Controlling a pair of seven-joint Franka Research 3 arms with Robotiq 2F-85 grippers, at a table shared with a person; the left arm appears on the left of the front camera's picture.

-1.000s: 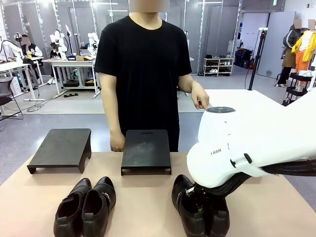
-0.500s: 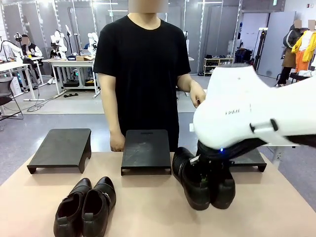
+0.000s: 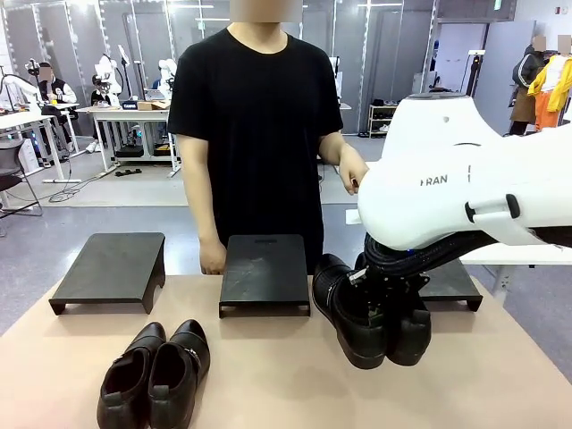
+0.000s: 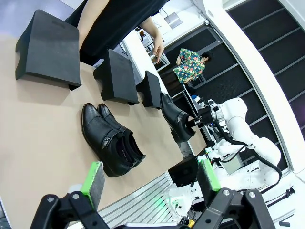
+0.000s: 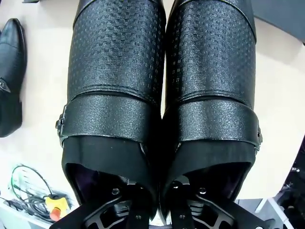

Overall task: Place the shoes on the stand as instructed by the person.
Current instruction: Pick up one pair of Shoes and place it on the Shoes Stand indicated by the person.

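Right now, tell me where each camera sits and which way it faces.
Front: between the arms, facing the person across the table; right arm shows.
Left wrist: high, looking down past the open left end effector at the stands.
Right wrist: looking along the shut right end effector onto the held pair.
Shared: front and left wrist both show the other pair lying on the table.

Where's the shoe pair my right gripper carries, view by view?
Front view: carried glossy black leather shoe pair, low, right of centre.
Left wrist view: near centre.
Right wrist view: centre, toes up.
Shared landmark: other black shoe pair, front lower left, left wrist lower left, right wrist left edge.
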